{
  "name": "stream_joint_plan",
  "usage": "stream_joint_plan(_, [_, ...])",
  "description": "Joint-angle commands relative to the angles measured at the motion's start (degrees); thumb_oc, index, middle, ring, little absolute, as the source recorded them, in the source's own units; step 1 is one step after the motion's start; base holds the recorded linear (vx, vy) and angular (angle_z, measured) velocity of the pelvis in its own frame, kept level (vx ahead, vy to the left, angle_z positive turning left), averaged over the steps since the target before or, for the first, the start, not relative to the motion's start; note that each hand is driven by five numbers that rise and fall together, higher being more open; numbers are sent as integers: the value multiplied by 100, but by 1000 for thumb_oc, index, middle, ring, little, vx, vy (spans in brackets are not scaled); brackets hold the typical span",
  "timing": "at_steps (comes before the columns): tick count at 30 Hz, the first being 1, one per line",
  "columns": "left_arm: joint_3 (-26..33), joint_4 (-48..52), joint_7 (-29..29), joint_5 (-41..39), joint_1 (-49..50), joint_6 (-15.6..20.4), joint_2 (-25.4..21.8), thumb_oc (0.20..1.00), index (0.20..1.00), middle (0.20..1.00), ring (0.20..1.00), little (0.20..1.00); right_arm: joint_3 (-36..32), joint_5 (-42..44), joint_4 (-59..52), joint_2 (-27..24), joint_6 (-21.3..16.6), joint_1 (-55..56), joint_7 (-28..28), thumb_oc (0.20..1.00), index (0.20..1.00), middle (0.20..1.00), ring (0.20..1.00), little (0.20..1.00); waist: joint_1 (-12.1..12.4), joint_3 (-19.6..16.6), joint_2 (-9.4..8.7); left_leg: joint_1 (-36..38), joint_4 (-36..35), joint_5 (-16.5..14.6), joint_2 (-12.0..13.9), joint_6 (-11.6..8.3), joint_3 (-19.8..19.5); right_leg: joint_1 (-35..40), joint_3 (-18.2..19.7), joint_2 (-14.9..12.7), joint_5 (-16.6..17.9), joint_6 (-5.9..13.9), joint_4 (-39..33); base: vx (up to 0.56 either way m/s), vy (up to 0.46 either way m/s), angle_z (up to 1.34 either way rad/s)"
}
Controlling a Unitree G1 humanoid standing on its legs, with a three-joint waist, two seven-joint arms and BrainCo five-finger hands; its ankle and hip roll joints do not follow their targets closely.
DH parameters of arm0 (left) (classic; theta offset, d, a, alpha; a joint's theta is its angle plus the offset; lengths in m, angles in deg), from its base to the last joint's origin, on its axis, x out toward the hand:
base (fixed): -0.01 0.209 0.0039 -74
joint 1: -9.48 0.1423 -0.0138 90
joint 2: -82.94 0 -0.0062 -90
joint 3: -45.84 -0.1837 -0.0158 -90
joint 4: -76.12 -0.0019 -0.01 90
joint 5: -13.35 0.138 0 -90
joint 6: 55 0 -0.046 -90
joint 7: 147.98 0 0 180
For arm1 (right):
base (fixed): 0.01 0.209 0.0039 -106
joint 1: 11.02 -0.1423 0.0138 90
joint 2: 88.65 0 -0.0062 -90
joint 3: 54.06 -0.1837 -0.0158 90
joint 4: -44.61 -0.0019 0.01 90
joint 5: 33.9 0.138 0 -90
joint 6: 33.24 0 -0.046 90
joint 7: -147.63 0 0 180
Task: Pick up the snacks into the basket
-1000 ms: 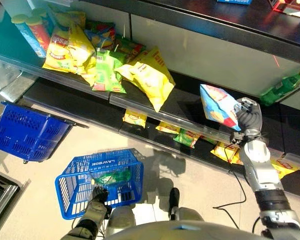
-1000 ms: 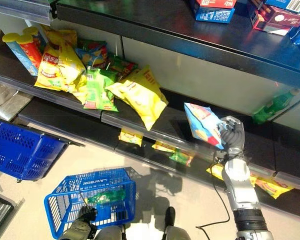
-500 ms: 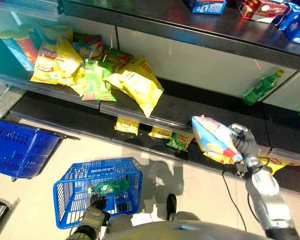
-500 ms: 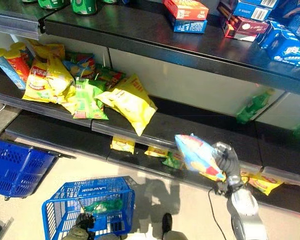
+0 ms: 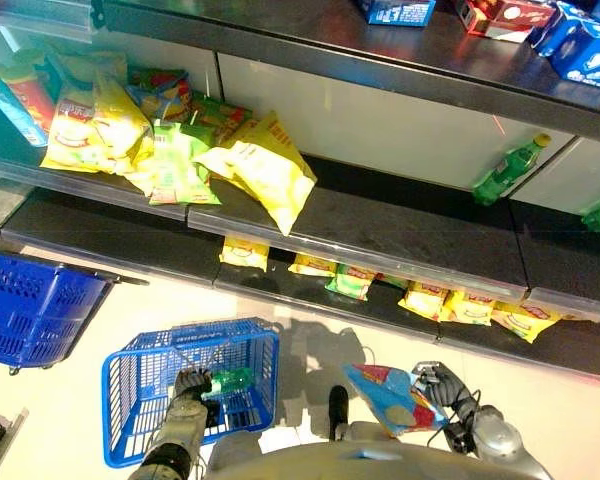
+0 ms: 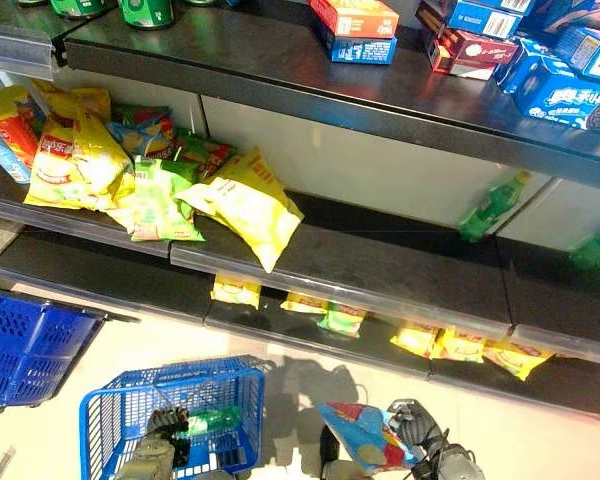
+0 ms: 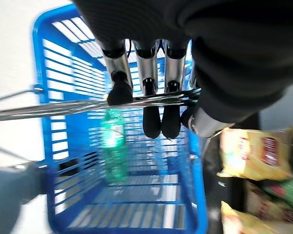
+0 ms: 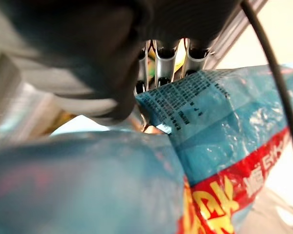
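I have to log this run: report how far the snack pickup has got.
Done: a green bottle already lies in the blue basket, whose wire handle the left hand grips. In hand: the right hand holds a blue snack bag low over the floor, right of the basket, not yet in it. Left: drop it in; yellow bags and green bags remain on the shelf.

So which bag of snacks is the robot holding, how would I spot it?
Start at the blue basket hanging above the floor, which the left hand holds by its wire handle. Look across to the robot's right hand, low above the floor, not over the basket. The bag pinched there is the blue snack bag with red and yellow print, unlike the yellow and green bags on the shelves.
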Motion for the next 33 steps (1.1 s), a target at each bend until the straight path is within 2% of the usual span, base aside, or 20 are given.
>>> stream_joint_plan(1, [-185,607,23,-133,-764,560,-110,200,200,200,200,200,220,-526,-12,-7,-36,-681,355,200,200,200,200,200,56,429,19,12,12,-350,25,-47,-268,9,-175,-246,6,529,59,-94,-19,-2])
stream_joint_plan(2, [-452,846,101,-203,-910,617,-73,200,200,200,200,200,486,-841,413,68,57,-1096,530,200,200,200,200,200,84,554,54,-79,12,-313,24,-39,-297,-84,-167,-239,34,522,76,-101,-16,0])
stream_joint_plan(6, [-1050,1244,216,-300,-1286,647,33,200,200,200,200,200,1046,-948,1086,340,138,-1998,698,200,200,200,200,200,137,848,146,-290,12,-212,-13,-27,-362,-298,-163,-259,120,515,103,-101,-9,1])
stream_joint_plan(7, [-1047,1241,216,-302,-1298,648,30,200,200,200,200,200,1047,-946,1106,347,130,-2018,703,200,200,200,200,200,136,854,144,-294,12,-211,-12,-27,-363,-302,-164,-259,120,515,105,-88,-2,1])
stream_joint_plan(8, [-1300,1289,215,-283,-1505,634,81,200,200,200,200,200,1260,-911,1292,466,157,-2382,777,200,200,200,200,200,160,958,186,-388,12,-158,-26,-27,-391,-396,-170,-257,150,507,119,-49,-3,3])
stream_joint_plan(9, [-1299,1284,215,-283,-1515,636,80,200,200,200,200,200,1260,-909,1305,469,151,-2395,780,200,200,200,200,200,158,962,185,-391,12,-157,-25,-27,-393,-399,-171,-257,151,507,120,-86,-8,3])
stream_joint_plan(16, [-2232,1300,95,-452,-2298,658,481,200,200,200,200,200,1948,-662,1732,998,153,-3605,1099,200,200,200,200,200,245,1385,268,-789,13,32,-40,-44,-471,-766,-238,-280,272,483,171,-59,-19,8])
stream_joint_plan(24, [-2810,1446,-32,-624,-2764,737,775,200,200,200,200,200,2163,-280,2400,1430,107,-4331,1402,200,200,200,200,200,360,1700,319,-1053,33,135,-5,-74,-543,-989,-306,-307,332,481,195,-26,-21,2])
stream_joint_plan(30, [-3188,1935,40,-825,-2867,773,863,200,200,200,200,200,2089,43,2851,1608,83,-4870,1658,200,200,200,200,200,486,1946,442,-1331,70,201,-13,-84,-611,-1240,-372,-341,377,475,230,-45,-14,9])
stream_joint_plan(33, [-3463,2764,136,-1029,-2891,862,817,200,200,200,200,200,1947,-192,3710,1507,146,-5634,1971,200,200,200,200,200,690,2151,703,-1745,120,280,-90,-84,-641,-1586,-435,-409,459,484,237,-71,12,8])
